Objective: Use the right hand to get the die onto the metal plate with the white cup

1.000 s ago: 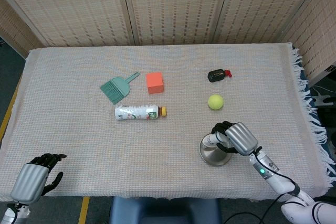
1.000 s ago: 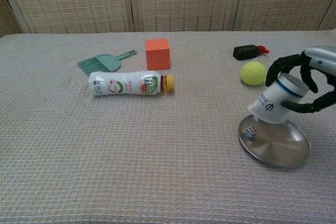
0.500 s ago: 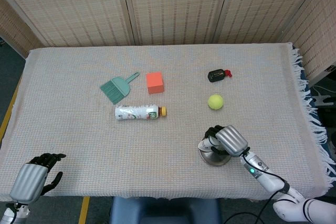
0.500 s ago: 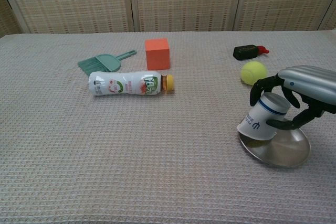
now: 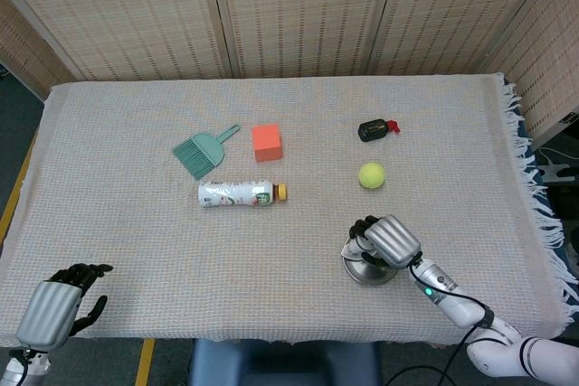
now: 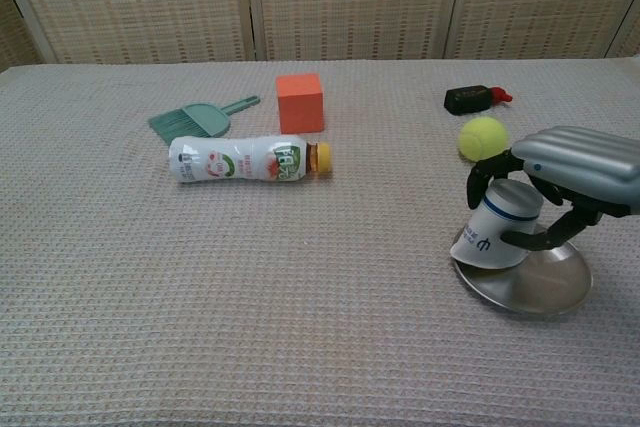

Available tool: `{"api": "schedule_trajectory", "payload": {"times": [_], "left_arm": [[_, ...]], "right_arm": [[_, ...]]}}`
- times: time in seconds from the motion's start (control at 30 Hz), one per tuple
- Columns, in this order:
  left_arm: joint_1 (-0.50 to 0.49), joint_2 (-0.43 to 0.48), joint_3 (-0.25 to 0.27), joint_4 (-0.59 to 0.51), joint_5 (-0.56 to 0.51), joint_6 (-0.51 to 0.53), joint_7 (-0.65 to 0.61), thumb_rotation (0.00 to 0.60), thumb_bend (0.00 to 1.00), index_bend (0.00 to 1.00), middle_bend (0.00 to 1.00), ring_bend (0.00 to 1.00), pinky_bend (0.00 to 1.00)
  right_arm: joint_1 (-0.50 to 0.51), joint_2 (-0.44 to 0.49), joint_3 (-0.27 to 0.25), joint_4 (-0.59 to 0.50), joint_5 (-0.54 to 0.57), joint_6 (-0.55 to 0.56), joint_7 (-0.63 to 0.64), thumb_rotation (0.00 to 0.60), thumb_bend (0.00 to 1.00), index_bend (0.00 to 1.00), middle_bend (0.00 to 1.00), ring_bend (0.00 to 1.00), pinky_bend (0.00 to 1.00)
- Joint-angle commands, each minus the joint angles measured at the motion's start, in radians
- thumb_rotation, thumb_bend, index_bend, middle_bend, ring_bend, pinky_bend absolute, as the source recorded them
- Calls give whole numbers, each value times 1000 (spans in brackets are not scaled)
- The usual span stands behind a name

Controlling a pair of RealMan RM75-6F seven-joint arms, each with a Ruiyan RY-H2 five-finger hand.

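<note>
The right hand (image 6: 572,172) wraps its fingers around the inverted white cup (image 6: 495,227), tilted over the metal plate (image 6: 545,287) at five o'clock on the bench (image 6: 300,287). The die is hidden, presumably under the cup. Lowering the rim flat, gently, should keep it trapped.

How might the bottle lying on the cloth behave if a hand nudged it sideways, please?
The bottle lies on its side, so it would probably roll rather than slide. Its waisted, uneven shape suggests a curving path. The woven cloth may slow it a little.
</note>
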Motion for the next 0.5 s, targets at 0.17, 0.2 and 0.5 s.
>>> {"api": "schedule_trajectory", "payload": {"times": [0.17,0.2,0.5], "left_arm": [[0,1,0,-1,0,1,-1,600,361,305,389,332,494],[0,1,-1,-1,-1,1,-1,600,360,304,389,332,494],[2,1,-1,-2,2,5,-1,600,360,304,390,332,494]], "right_arm": [[17,16,5,-42,34,-46,-52,600,281,591,499,381,672],[17,17,5,-44,34,-45,-53,600,281,591,499,381,673],[16,44,0,-92,23,-29,-75,600,281,591,499,381,673]]}}
